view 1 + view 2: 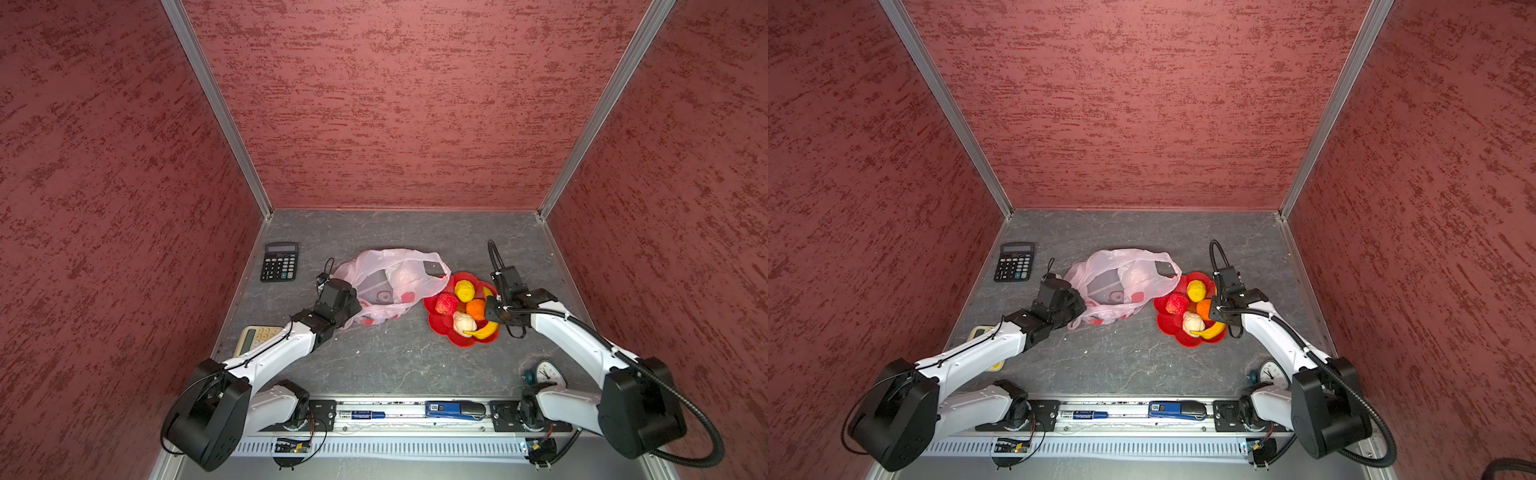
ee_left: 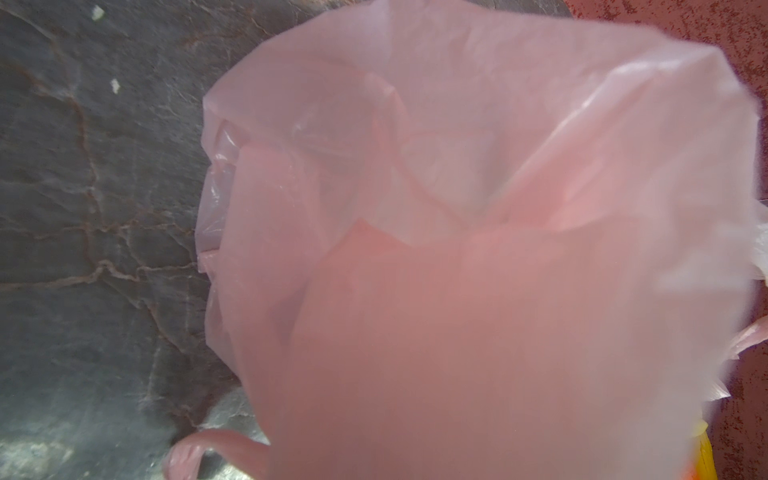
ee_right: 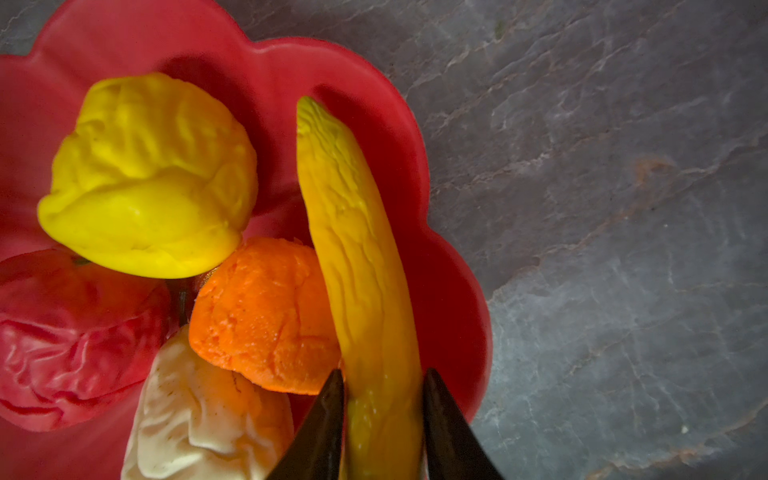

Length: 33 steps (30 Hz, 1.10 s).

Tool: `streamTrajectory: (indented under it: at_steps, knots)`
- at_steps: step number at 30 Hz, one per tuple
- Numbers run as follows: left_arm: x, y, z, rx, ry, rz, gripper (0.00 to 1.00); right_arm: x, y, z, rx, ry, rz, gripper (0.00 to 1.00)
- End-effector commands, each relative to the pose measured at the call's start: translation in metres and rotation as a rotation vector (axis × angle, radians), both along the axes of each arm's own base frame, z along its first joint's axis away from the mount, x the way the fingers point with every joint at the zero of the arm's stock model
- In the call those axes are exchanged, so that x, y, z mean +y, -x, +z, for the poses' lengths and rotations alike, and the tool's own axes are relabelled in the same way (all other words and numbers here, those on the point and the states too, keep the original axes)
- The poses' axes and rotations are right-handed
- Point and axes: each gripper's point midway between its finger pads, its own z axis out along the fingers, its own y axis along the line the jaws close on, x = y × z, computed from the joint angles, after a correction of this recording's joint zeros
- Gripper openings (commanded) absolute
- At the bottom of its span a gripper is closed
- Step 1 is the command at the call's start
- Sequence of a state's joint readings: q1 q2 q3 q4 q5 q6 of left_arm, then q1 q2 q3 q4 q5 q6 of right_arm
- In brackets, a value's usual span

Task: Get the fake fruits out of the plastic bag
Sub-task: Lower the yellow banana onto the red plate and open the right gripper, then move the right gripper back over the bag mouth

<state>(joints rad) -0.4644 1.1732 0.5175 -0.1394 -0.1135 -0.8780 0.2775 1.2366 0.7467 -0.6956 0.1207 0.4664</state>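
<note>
A: Where is the plastic bag [image 1: 395,282] to be found?

B: It is seen near the middle of the grey desk [image 1: 395,361]. Its mouth is open and turned towards the red flower-shaped dish [image 1: 461,343], and one loop handle lies just beside the dish's rim. A pale lump [image 1: 402,275] can be made out through the film.

A: And the left hand [image 1: 348,304]?

B: It is placed at the bag's left edge. Its fingers are hidden, and the left wrist view is almost wholly covered by pink film. The hand is closed, and the bag's edge appears to be pinched in it.

A: What is noted of the right hand [image 3: 384,374]?

B: It is seen over the dish, with one dark fingertip set on each side of the banana [image 3: 357,249], close against it. Whether the banana is gripped or merely flanked cannot be told.

A: Which fruits are found in the dish?

B: Five are crowded together there. The banana lies along the rim, and the orange [image 3: 266,316] is pressed against it. The yellow fruit [image 3: 149,174], the red fruit [image 3: 70,336] and a cream lumpy fruit [image 3: 199,415] are packed beside the orange.

A: What else is seen on the desk?

B: A black calculator [image 1: 279,262] is seen at the far left. A beige calculator [image 1: 257,336] is partly covered by the left arm, and a small clock [image 1: 547,372] stands near the right arm's base.
</note>
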Motion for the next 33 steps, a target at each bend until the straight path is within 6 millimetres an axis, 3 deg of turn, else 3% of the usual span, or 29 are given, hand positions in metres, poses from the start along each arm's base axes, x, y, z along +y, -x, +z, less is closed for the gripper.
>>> streamTrajectory:
  at_steps: [1,7,14,21,25,28,33]
  knots:
    - [0.002,-0.002,-0.001,-0.008,-0.007,0.003,0.01,-0.005,-0.004,0.001,-0.021,0.021,-0.019,0.35]
    - [0.002,-0.002,-0.001,-0.008,-0.006,0.002,0.01,-0.007,-0.005,0.002,-0.025,0.029,-0.022,0.38]
    - [0.002,-0.001,0.000,-0.008,-0.010,-0.004,0.01,-0.011,-0.010,0.014,-0.049,0.060,-0.013,0.52]
    - [0.003,0.003,-0.005,0.012,-0.028,-0.020,0.01,0.003,-0.039,0.063,-0.196,0.029,0.061,0.53]
    - [0.003,0.004,-0.004,0.009,-0.030,-0.024,0.01,0.034,-0.061,0.100,-0.314,0.014,0.149,0.50]
    - [0.003,0.004,-0.003,0.006,-0.028,-0.024,0.01,0.075,-0.076,0.119,-0.369,0.010,0.237,0.50]
    - [0.004,0.007,-0.005,0.006,-0.025,-0.026,0.01,0.152,-0.097,0.114,-0.376,0.000,0.378,0.54]
